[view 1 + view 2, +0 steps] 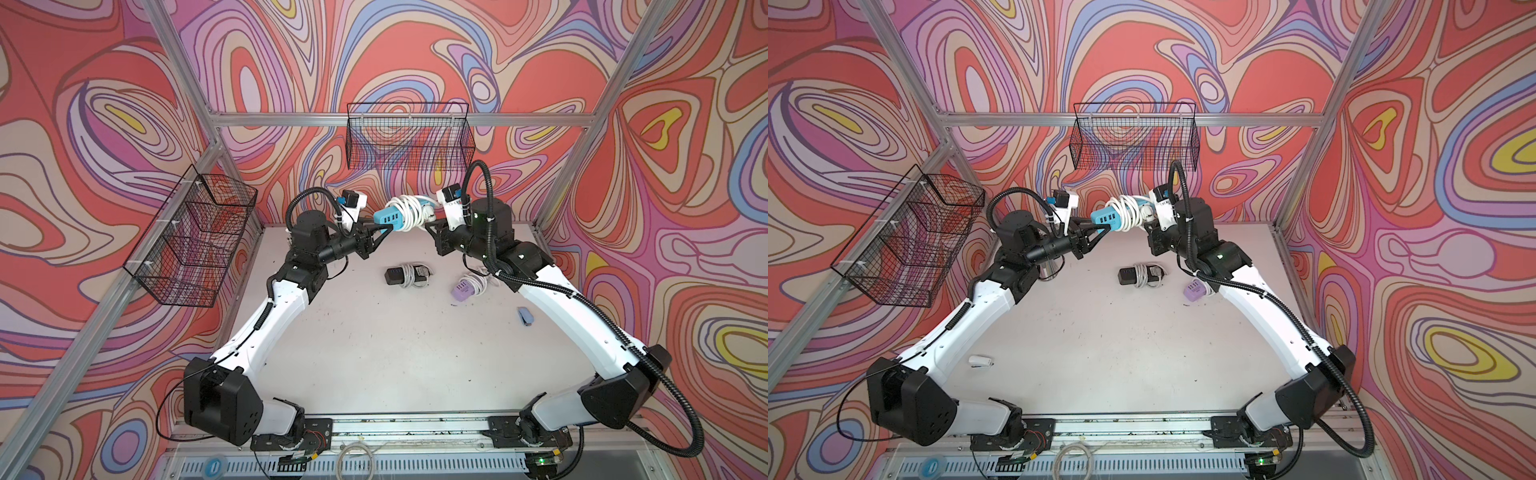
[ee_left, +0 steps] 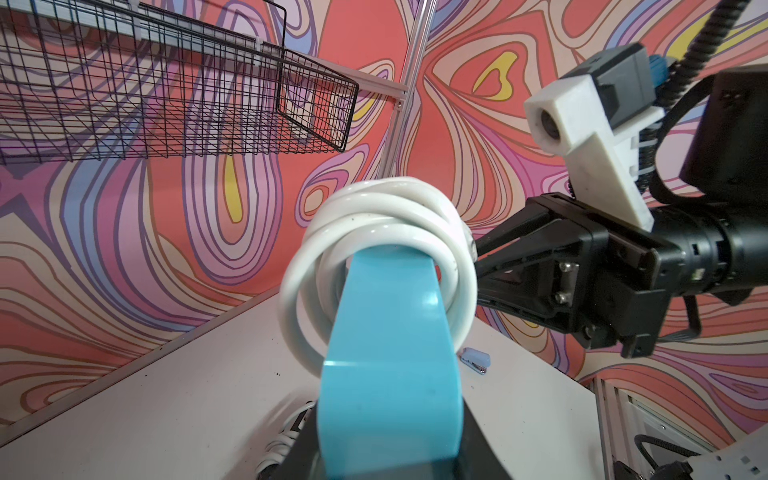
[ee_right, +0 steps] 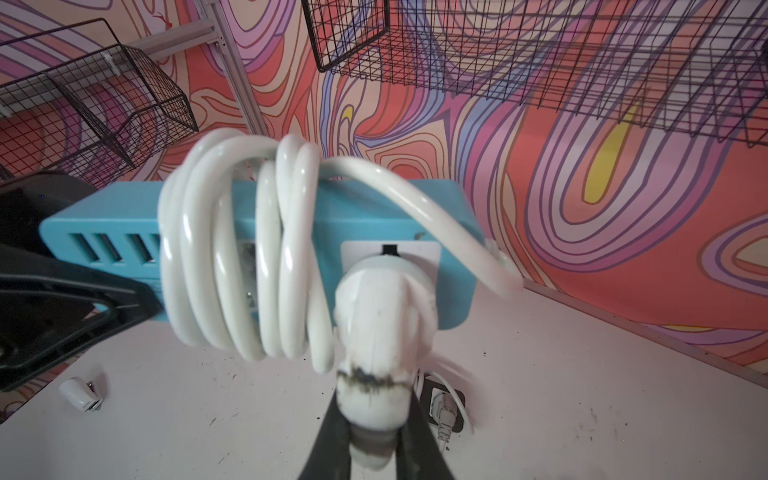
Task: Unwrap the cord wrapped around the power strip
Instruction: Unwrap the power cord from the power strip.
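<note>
Lying toward table's (image 1: 374, 353) far edge: black power strip (image 1: 395, 276), purple power strip (image 1: 464, 289); left gripper (image 1: 390, 228) clamps blue power strip (image 1: 386, 217); right gripper (image 3: 372, 411) clamps plug (image 3: 382, 316).

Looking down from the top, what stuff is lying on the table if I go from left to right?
In a top view: black power strip → purple power strip → small blue stapler.
</note>
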`<action>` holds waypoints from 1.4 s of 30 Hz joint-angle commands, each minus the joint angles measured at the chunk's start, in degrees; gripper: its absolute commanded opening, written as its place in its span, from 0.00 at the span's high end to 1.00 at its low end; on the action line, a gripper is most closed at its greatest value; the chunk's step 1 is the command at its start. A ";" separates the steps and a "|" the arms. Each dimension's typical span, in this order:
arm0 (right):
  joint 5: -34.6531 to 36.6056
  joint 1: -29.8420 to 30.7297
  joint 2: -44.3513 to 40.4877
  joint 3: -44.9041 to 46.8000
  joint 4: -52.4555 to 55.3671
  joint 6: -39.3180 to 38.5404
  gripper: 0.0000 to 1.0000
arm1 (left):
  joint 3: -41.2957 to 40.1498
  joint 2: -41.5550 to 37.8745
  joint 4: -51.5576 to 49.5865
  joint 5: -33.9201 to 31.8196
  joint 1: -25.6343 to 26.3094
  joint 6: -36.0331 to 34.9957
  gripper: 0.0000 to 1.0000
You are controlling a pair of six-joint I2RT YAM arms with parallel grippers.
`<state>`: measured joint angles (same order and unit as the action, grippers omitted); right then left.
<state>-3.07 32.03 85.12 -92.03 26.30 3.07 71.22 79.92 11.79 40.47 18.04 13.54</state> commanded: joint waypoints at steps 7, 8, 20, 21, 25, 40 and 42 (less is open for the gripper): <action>2.15 -1.86 -0.73 -8.48 1.20 -4.25 1.00 | -0.56 -0.12 -1.42 -3.38 -0.90 -2.55 1.00; 1.39 -3.22 -0.72 -8.80 1.53 -4.34 1.00 | -0.56 -0.19 -1.40 -3.34 -0.84 -2.47 1.00; -5.08 -7.70 0.73 -6.17 -0.50 -2.44 1.00 | -0.82 -0.64 -1.35 -4.49 -1.66 -2.58 1.00; -5.71 -7.31 0.63 -5.50 -0.95 -1.82 1.00 | -0.88 -0.64 -1.17 -4.50 -1.89 -2.28 1.00; -2.72 -2.70 0.33 -3.65 -2.05 -2.28 1.00 | -1.15 -0.25 -0.45 -4.83 -2.73 -1.59 1.00; 0.99 1.20 0.05 -5.36 -0.36 -3.34 1.00 | -1.39 1.03 -1.01 -7.96 -4.14 -1.59 1.00; -1.09 -2.31 -0.77 -5.01 -0.03 -2.81 1.00 | -1.44 0.94 -0.83 -7.84 -4.35 -1.49 1.00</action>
<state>-0.43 32.88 88.01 -95.18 27.79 0.86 70.70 79.94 11.55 40.40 16.08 13.54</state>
